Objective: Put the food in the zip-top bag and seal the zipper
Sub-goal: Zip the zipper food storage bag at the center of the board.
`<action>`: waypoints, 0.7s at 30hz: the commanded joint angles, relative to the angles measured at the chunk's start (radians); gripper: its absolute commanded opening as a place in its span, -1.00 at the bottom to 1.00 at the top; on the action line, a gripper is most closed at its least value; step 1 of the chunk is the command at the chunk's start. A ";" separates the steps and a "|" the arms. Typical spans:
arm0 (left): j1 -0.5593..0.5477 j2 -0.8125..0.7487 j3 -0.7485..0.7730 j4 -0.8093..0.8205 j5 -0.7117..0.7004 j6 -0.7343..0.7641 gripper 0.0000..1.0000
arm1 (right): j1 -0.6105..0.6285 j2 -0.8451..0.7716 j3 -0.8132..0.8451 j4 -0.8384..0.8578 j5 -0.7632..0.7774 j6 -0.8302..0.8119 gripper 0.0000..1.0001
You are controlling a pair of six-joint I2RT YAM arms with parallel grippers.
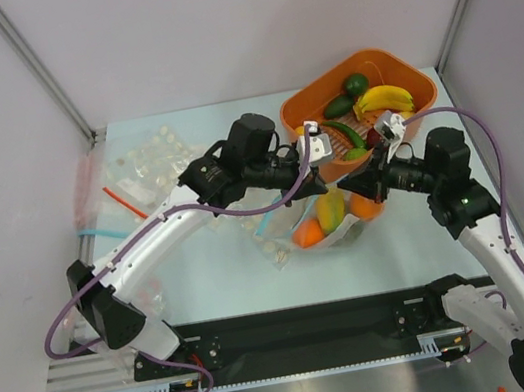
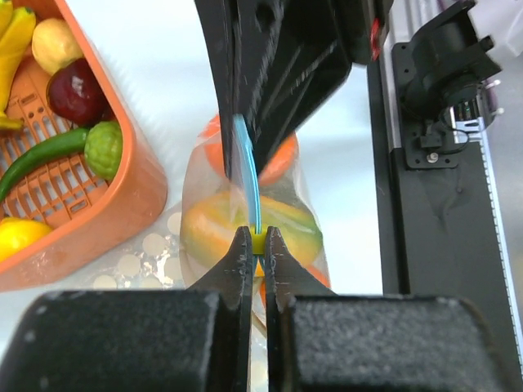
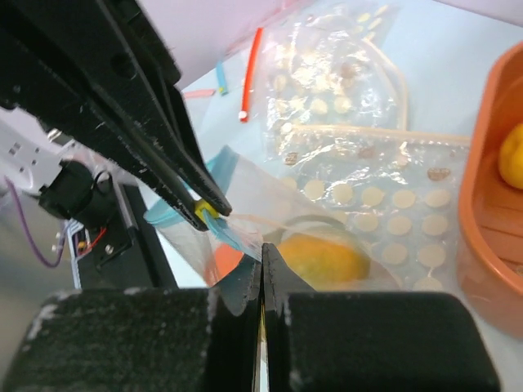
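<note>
The clear zip-top bag (image 1: 328, 227) hangs between my two grippers, just in front of the orange basket (image 1: 390, 57). A mango (image 1: 330, 208) and two oranges (image 1: 306, 234) lie inside it. My left gripper (image 2: 255, 239) is shut on the yellow slider (image 2: 258, 242) of the light-blue zipper (image 2: 248, 171). My right gripper (image 3: 261, 247) is shut on the bag's mouth edge, where the zipper (image 3: 233, 233) ends. The two grippers' tips nearly meet. Bananas (image 1: 385, 98), an avocado (image 1: 355, 84) and a bumpy green ball (image 2: 105, 149) lie in the basket.
Clear bags printed with white dots (image 1: 150, 165) lie at the back left, with a red strip (image 1: 124, 202) beside them. One dotted bag (image 3: 384, 220) lies under the held bag. The black base rail (image 1: 295, 327) runs along the near edge.
</note>
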 commanded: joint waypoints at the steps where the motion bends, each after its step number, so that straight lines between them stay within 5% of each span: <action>1: 0.020 -0.057 -0.035 -0.075 -0.021 -0.007 -0.99 | -0.065 -0.032 0.002 0.108 0.161 0.080 -1.00; 14: 0.050 -0.253 -0.308 0.075 -0.153 -0.131 -0.99 | -0.147 -0.034 -0.006 0.093 0.588 0.241 -1.00; 21: 0.061 -0.345 -0.420 0.095 -0.195 -0.202 -0.99 | -0.151 0.021 0.038 -0.051 0.807 0.251 -1.00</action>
